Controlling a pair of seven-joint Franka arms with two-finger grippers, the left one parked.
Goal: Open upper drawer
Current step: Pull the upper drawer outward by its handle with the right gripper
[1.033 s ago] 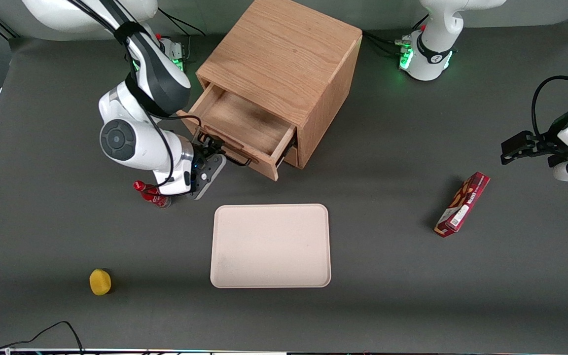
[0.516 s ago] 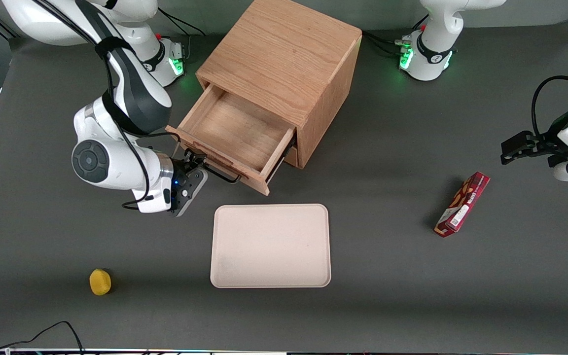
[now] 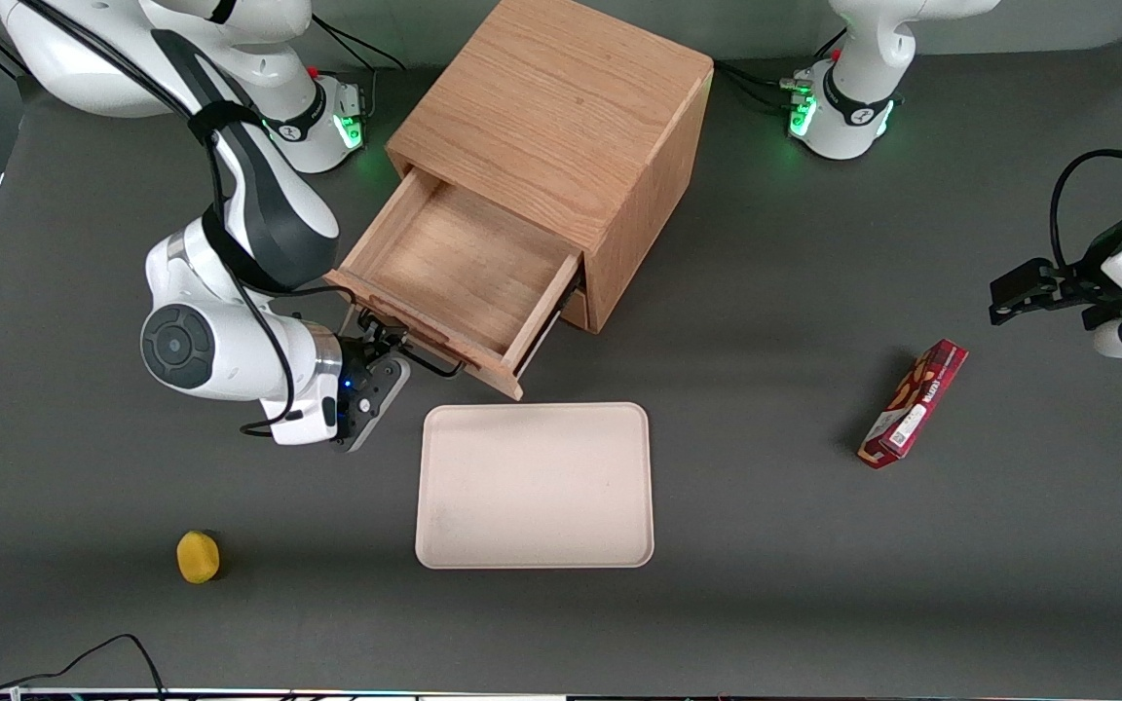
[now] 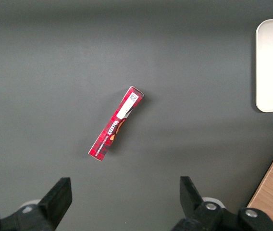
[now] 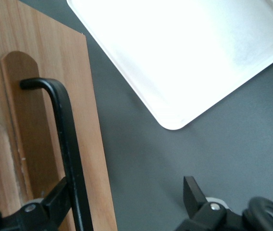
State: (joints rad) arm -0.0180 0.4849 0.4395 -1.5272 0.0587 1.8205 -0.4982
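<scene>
The oak cabinet (image 3: 561, 107) stands at the back of the table. Its upper drawer (image 3: 454, 258) is pulled well out and shows a bare wooden interior. The thin black bar handle (image 3: 428, 362) runs along the drawer front, which also shows in the right wrist view (image 5: 55, 96). My right gripper (image 3: 378, 343) is at the handle, open. In the right wrist view the gripper (image 5: 126, 190) has the handle (image 5: 69, 154) between its fingers, right beside one finger (image 5: 59, 197); the other finger (image 5: 192, 190) is wide apart over the table. The lower drawer (image 3: 576, 304) is closed.
A beige tray (image 3: 534, 484) lies just nearer the front camera than the drawer front; it also shows in the right wrist view (image 5: 184, 48). A yellow object (image 3: 198, 556) lies near the front edge. A red box (image 3: 914, 403) lies toward the parked arm's end, also in the left wrist view (image 4: 116, 123).
The upper drawer has slid farther out toward the front camera. My right gripper has moved the same way at the handle. A red bottle seen one second ago is now hidden by the arm.
</scene>
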